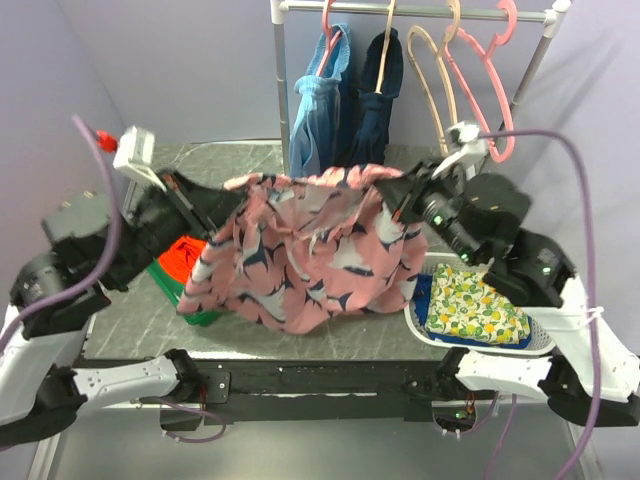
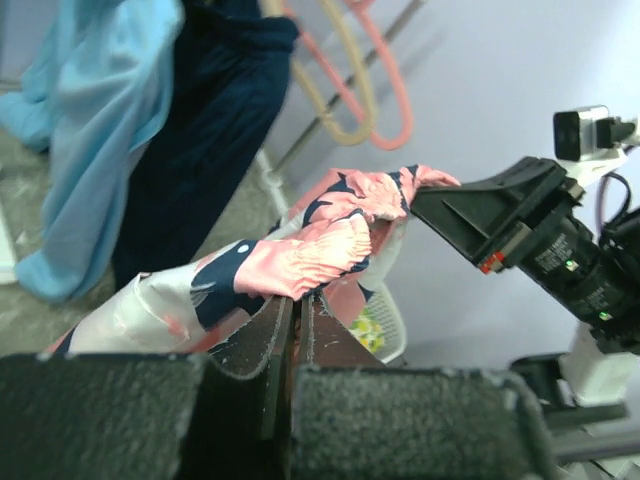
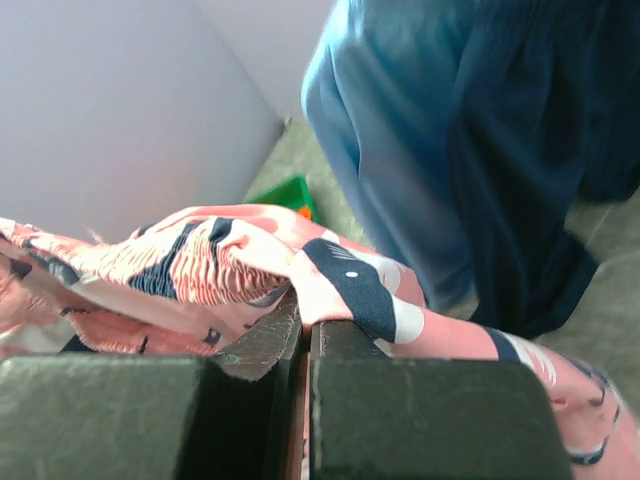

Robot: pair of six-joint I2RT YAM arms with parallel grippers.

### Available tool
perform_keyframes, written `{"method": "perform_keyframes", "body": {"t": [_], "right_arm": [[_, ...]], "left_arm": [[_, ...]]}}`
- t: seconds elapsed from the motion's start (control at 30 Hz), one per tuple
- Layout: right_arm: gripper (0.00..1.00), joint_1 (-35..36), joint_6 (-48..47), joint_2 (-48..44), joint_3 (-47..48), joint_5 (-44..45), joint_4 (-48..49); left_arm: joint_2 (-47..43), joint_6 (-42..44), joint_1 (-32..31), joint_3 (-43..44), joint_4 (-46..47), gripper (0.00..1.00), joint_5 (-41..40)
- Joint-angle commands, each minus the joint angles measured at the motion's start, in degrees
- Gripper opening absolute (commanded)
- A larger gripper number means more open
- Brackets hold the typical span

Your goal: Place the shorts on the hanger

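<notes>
The left end effector (image 1: pixel 222 197) and right end effector (image 1: pixel 398 197) pinch the waistband of the evidently soft, light shorts (image 1: pixel 310 250), sagging between them.

The pink fabric shorts with navy and white shapes (image 1: pixel 310 250) hang stretched between the left end effector (image 1: pixel 230 192) and the right end effector (image 1: pixel 397 195), above the grey bench (image 1: pixel 240 160).

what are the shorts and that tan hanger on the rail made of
The shorts look like soft, thin printed cloth with a matte finish. They drape loosely and gather into fine puckers along the waistband. The hanger is a thin, rounded tan rod with a smooth, slightly glossy look. It could be wood or wood-coloured plastic; the pictures can't settle which.
</notes>
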Motion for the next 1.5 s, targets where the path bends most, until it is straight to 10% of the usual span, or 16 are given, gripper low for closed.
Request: {"method": "perform_keyframes", "body": {"t": [0.0,0.27,0.4,0.5,0.73,1.1,1.47], "right_arm": [[0.00,-2.39,4.75,-2.82,-15.75,-6.98,4.58],[0.00,-5.65,12.66,-1.36,-49.27,-12.18,14.43],[0.00,-6.27,13.37,3.67,-53.70,-12.00,16.46],[0.22,-6.00,12.50,2.10,-52.48,-10.95,14.97],[0.68,-4.33,6.34,-3.35,-37.46,-10.77,2.50],[0.71,-7.49,-3.14,-1.43,-3.71,13.02,-7.89],[0.63,-35.24,-14.49,17.28,18.67,-11.63,-5.58]], "left_arm": [[-4.57,-4.28,0.43,-17.28,3.42,0.01,-5.71],[-9.33,-4.82,20.44,-56.77,21.18,0.01,18.07],[-7.67,-1.92,22.05,-62.18,24.10,0.01,20.21],[-7.84,-0.34,22.14,-62.53,23.49,0.02,21.53],[-6.35,1.69,22.23,-58.84,21.56,0.09,22.93],[-2.48,4.32,22.14,-54.89,19.97,0.09,24.25],[-0.37,5.03,22.14,-52.69,20.50,0.08,26.89]]}}
